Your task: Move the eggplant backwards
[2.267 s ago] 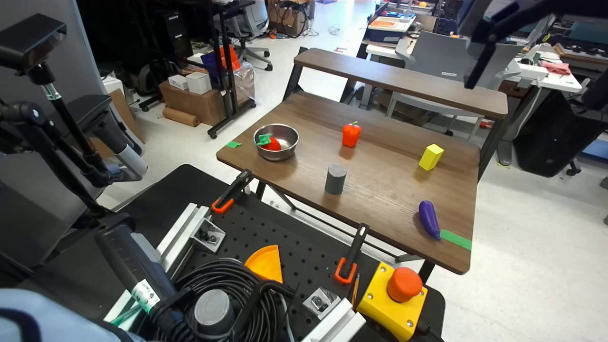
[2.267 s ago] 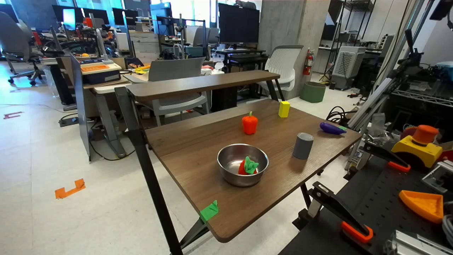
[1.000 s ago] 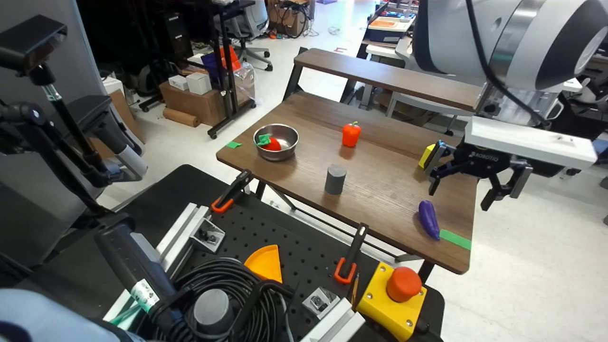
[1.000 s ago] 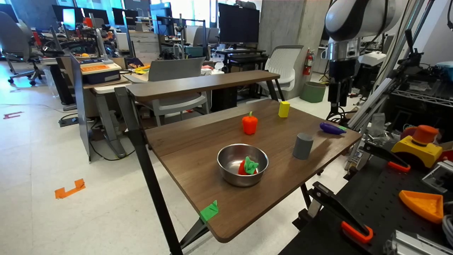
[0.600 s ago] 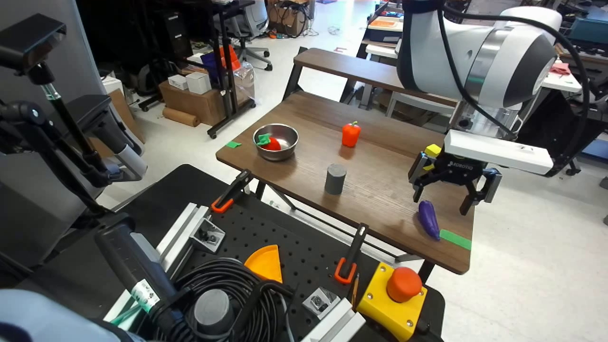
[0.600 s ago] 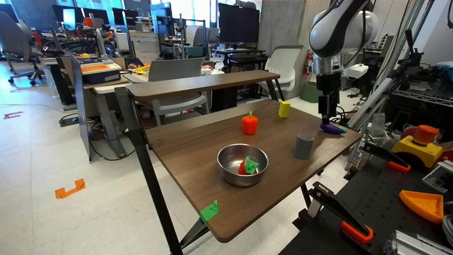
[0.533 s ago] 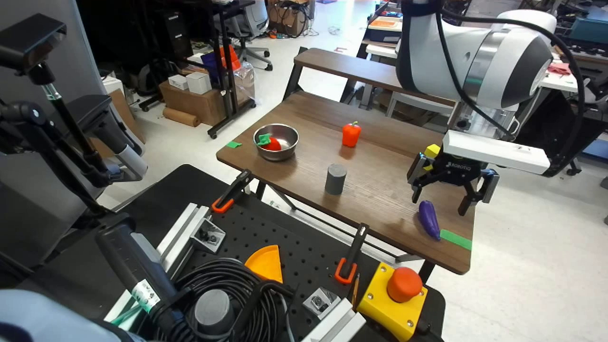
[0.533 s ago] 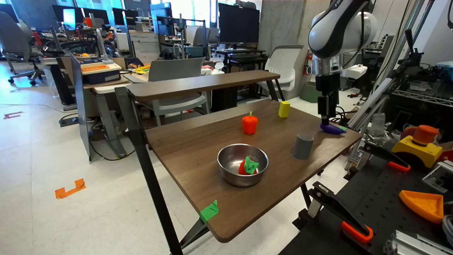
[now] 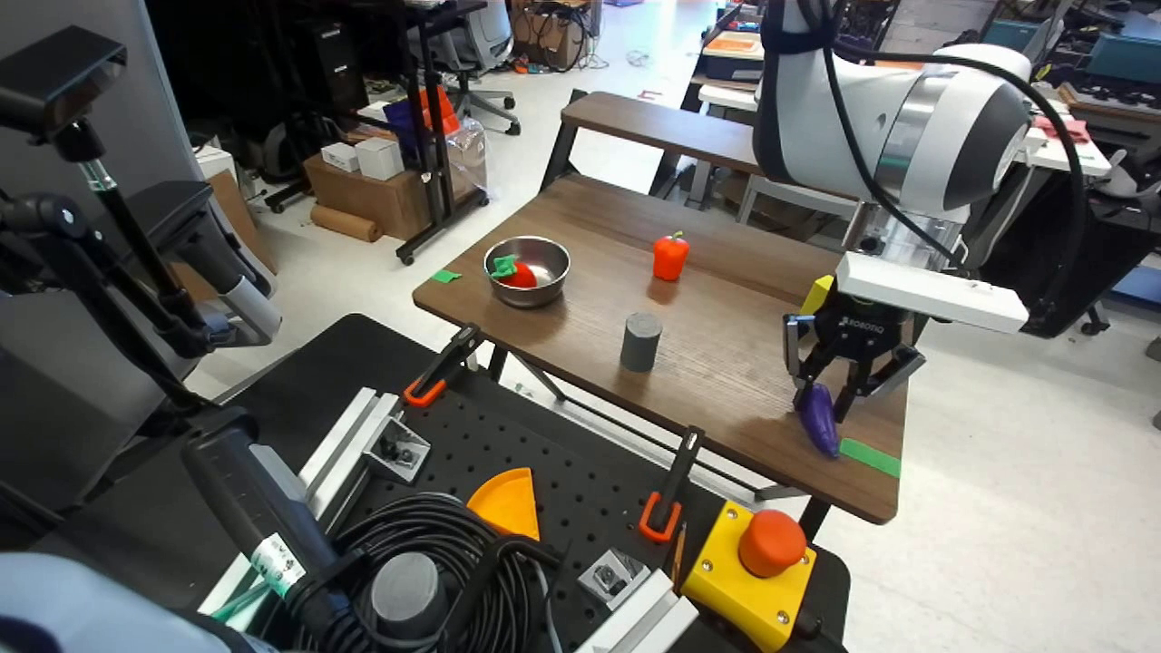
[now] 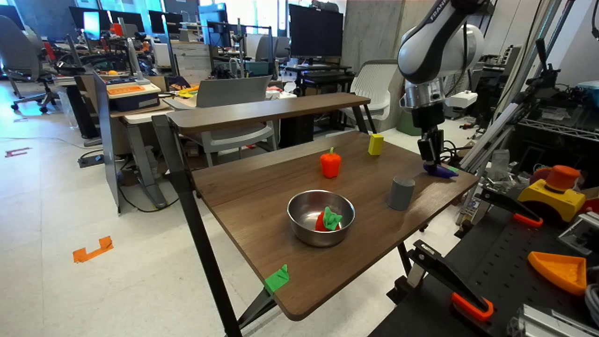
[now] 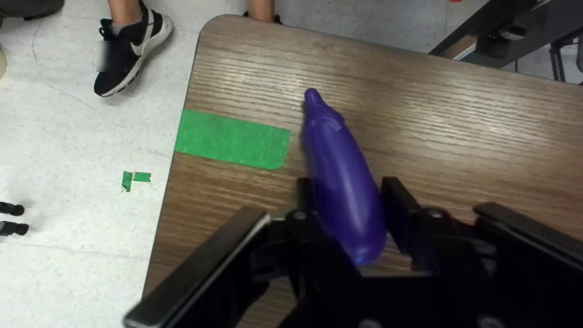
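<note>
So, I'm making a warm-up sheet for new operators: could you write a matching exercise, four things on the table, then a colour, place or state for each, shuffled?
Column one
1. eggplant
2. metal bowl
3. cylinder
4. block

Column two
A. dark grey
B. flanked on both sides by the gripper
C. yellow
D. holding a red-and-green toy

Pairs: 1-B, 2-D, 3-A, 4-C

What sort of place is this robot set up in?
Probably a robotics lab: a robot arm hangs over a table, a yellow box carries a red push button, and monitors stand in the background.
</note>
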You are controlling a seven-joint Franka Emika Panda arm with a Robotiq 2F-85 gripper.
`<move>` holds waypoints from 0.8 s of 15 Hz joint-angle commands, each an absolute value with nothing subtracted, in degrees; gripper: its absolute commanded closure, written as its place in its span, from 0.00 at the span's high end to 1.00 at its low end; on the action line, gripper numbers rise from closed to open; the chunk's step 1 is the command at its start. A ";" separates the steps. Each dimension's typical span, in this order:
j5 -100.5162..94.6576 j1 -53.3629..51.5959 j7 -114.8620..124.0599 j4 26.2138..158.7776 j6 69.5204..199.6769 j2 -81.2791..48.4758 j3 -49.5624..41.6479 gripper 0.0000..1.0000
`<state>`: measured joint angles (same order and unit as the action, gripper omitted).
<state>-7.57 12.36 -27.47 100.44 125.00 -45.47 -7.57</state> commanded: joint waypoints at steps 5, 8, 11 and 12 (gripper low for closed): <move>-7.70 14.13 -26.95 99.64 120.30 -43.88 -5.70 0.09; -6.41 14.48 -27.74 103.81 122.76 -38.36 -4.27 0.09; -4.02 14.54 -28.31 105.02 123.87 -34.59 -1.99 0.09; -2.62 14.57 -28.43 104.96 123.90 -33.71 -1.14 0.09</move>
